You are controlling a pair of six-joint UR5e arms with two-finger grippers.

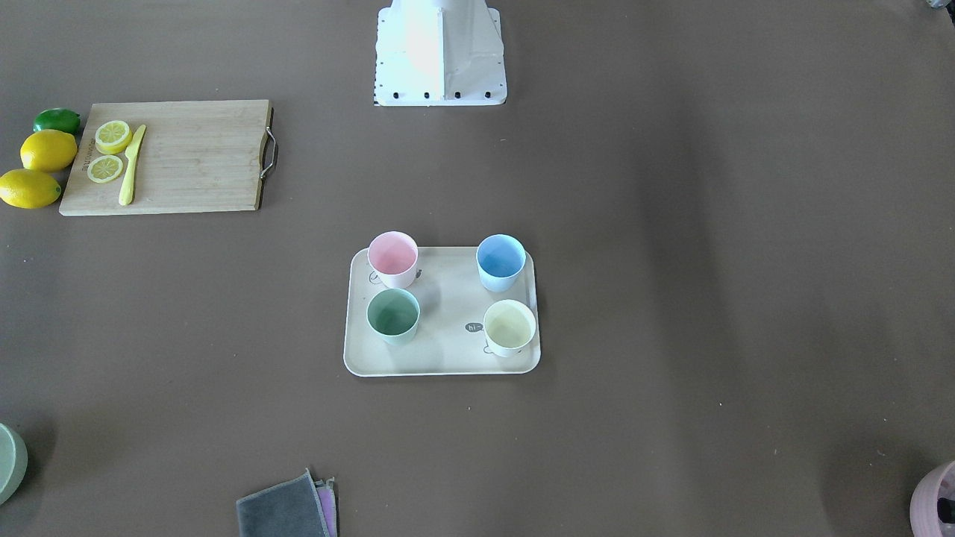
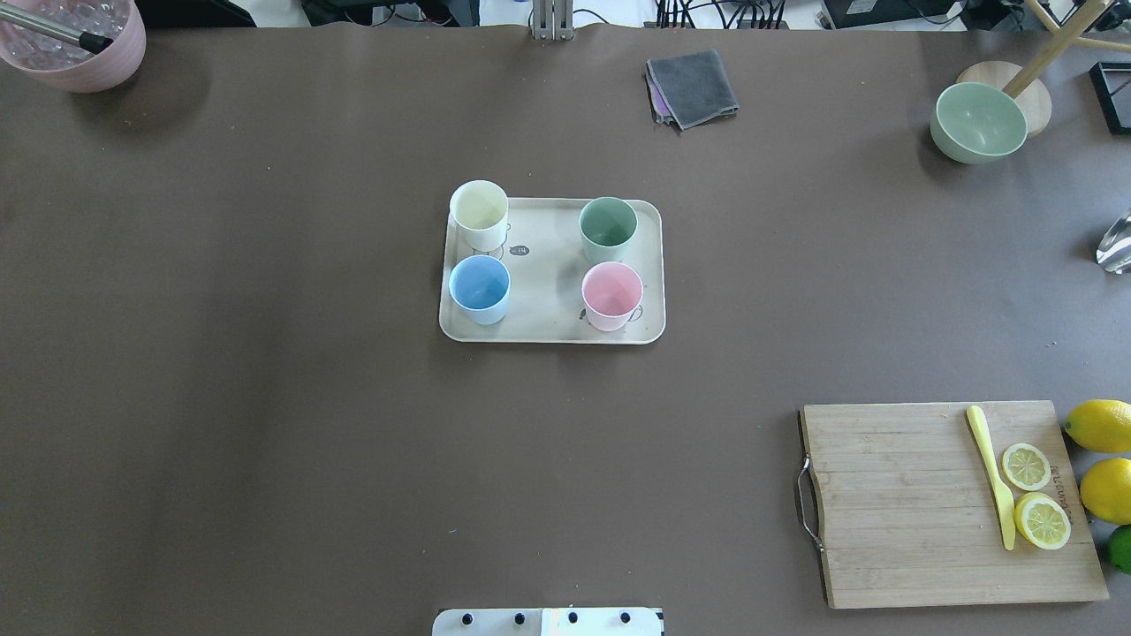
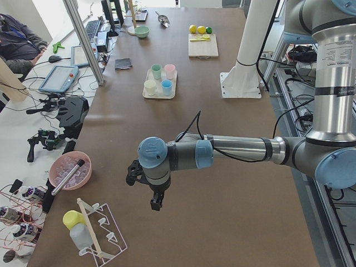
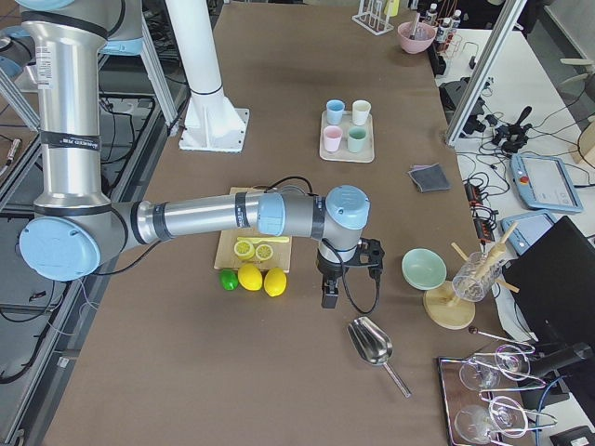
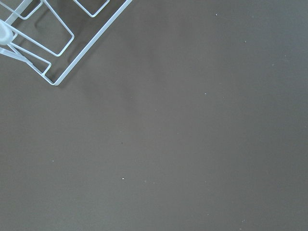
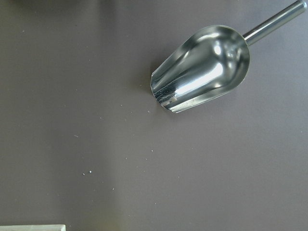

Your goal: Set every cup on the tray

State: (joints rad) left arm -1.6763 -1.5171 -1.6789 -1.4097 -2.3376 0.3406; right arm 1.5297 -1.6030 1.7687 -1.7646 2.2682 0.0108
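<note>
- While the left arm (image 3: 239,149) stretches low and level toward the tabletop's left end, its wrist turns down, so the left gripper (image 3: 157,201) hangs over bare tabletop near a white wire rack (image 5: 56,82).
- Only a side view shows the left gripper; I cannot tell whether its fingers are spread or closed. Nothing is seen in them.
- Right arm (image 4: 204,216): reaches level toward the tabletop's right end, wrist bent down.
- Right gripper (image 4: 330,295): hangs above the tabletop between the lemons and a metal scoop (image 6: 202,67). Its opening cannot be told either, and it touches nothing visible.
- One tray (image 2: 552,334) lies midway between the left and right ends, somewhat nearer the far edge.
- Four cups stand upright on it, one by each corner: cream cup (image 2: 479,212), green cup (image 2: 608,223), blue cup (image 2: 480,287), pink cup (image 2: 611,294).
- One cutting board (image 2: 901,503) sits by the near right corner, carrying one yellow knife (image 2: 991,473) and two lemon slices (image 2: 1027,466); two whole lemons (image 2: 1100,426) and one lime (image 2: 1122,548) lie beside it.
</note>
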